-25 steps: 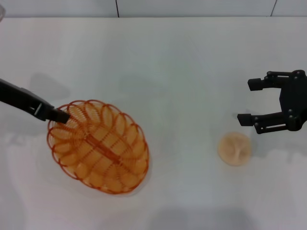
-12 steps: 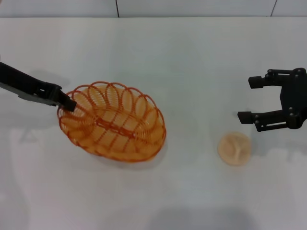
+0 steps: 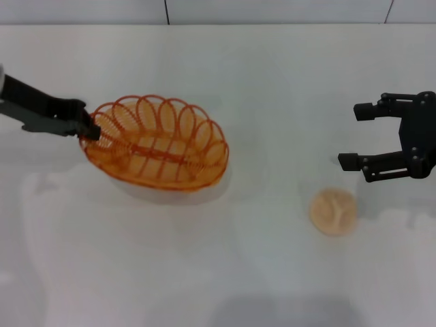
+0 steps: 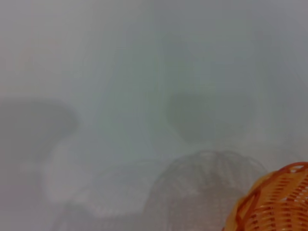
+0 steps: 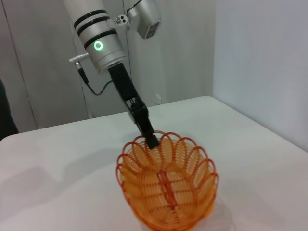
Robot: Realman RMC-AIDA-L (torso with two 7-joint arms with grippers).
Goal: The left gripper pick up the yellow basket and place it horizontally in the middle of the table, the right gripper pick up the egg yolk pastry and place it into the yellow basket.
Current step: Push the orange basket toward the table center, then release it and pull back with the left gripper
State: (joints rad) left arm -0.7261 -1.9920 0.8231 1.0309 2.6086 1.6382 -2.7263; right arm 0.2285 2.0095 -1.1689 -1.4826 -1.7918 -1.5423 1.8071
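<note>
The yellow basket (image 3: 158, 143) is an oval orange-yellow wire basket with a scalloped rim, lying lengthwise across the left half of the table (image 3: 259, 88) and raised a little above it, with its shadow beneath. My left gripper (image 3: 87, 129) is shut on the basket's left rim; the right wrist view shows it clamped there (image 5: 151, 139) on the basket (image 5: 166, 185). The basket's edge also shows in the left wrist view (image 4: 274, 202). The egg yolk pastry (image 3: 333, 212) lies on the table at the right. My right gripper (image 3: 354, 135) is open and empty, just behind the pastry.
The table's far edge meets a pale wall (image 3: 204, 10) at the back. The left arm's white segment with the green ring light (image 5: 98, 45) rises behind the basket in the right wrist view.
My left gripper has turned the basket from a diagonal lie to a crosswise one and carried it back. The right gripper and pastry have not moved.
</note>
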